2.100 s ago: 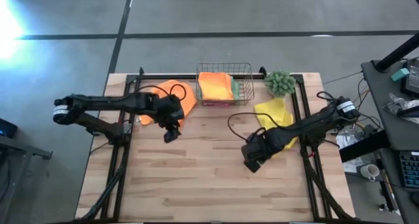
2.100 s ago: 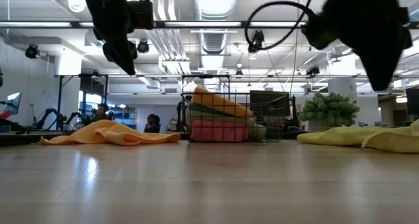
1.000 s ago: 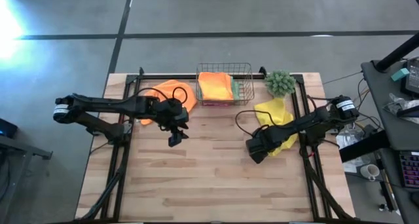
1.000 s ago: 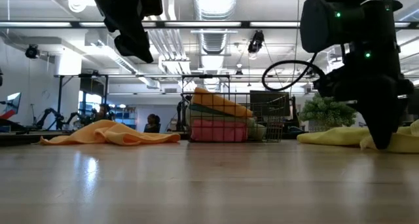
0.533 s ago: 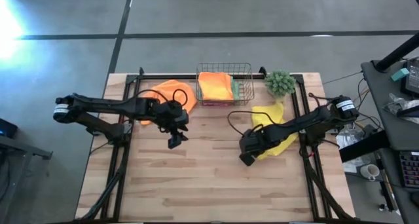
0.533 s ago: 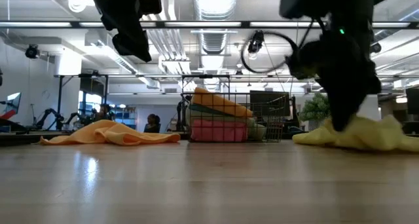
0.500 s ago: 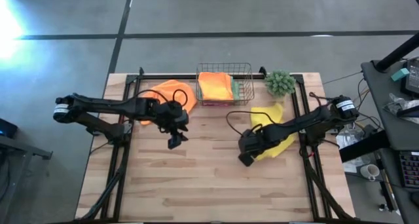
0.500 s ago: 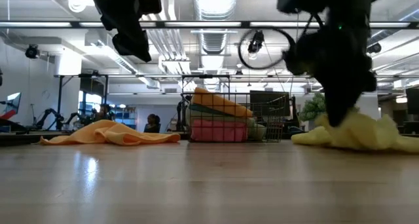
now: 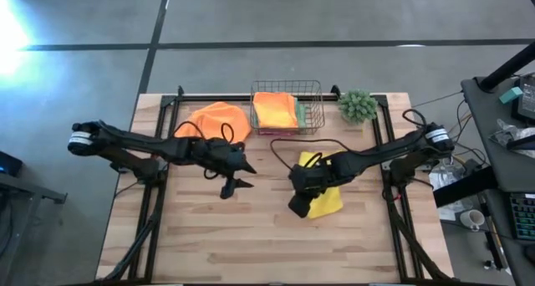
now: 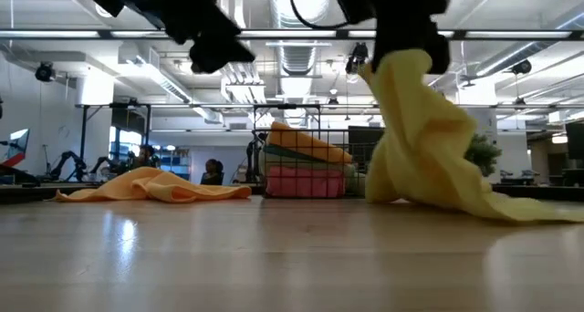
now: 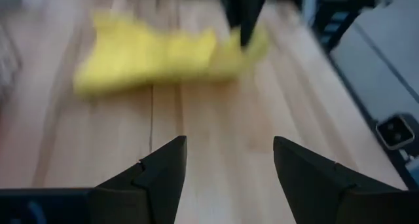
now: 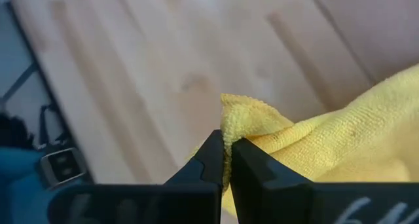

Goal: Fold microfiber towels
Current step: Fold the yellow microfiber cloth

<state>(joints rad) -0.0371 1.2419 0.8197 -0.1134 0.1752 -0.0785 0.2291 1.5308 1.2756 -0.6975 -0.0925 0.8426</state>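
Note:
My right gripper [image 9: 303, 201] is shut on the yellow towel [image 9: 322, 194] near the table's middle; the towel also shows in the low view [image 10: 429, 152] and the left wrist view [image 11: 150, 50]. My left gripper [image 9: 236, 186] is open and empty, above the wood left of the yellow towel. An orange towel [image 9: 219, 119] lies crumpled at the far left. The copper wire basket [image 9: 287, 106] holds a folded orange towel [image 9: 274, 109] on top of teal, sage and pink ones [image 10: 301, 171]. My right gripper pinches a corner of the yellow towel [image 12: 230, 116] between its two fingers [image 12: 209, 160], only at their free ends. That corner is lifted; the towel hangs below it, and its trailing end [image 10: 525, 212] lies on the table.
A small green fuzzy plant [image 9: 357, 105] stands at the far right by the basket. Bare wood lies near and left of the yellow towel. Black frame rails [image 9: 159, 186] run along both table sides.
My right gripper has gone toward the table's left edge and up with the yellow towel's corner, dragging the towel from the right side toward the middle; its end trails on the wood. My left gripper has moved a little toward the yellow towel and turned.

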